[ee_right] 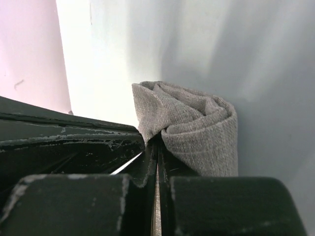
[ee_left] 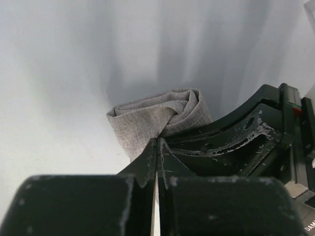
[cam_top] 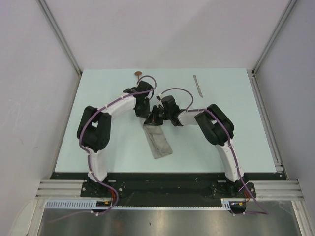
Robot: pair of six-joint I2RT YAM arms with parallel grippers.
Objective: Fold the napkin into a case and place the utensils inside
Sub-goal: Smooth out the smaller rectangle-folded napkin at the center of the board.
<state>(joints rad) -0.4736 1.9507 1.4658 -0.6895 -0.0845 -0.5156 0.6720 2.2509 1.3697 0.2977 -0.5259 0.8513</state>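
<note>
Both elbows (cam_top: 93,130) (cam_top: 216,125) out, tools (ee_left: 157,141) (ee_right: 156,142) on napkin (cam_top: 158,142)

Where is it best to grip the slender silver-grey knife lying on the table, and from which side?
Grip the slender silver-grey knife near the middle of its length, coming down from above and closing across its narrow width. It lies flat on the pale table, running roughly far to near, so probably only its long edges offer a hold.
</note>
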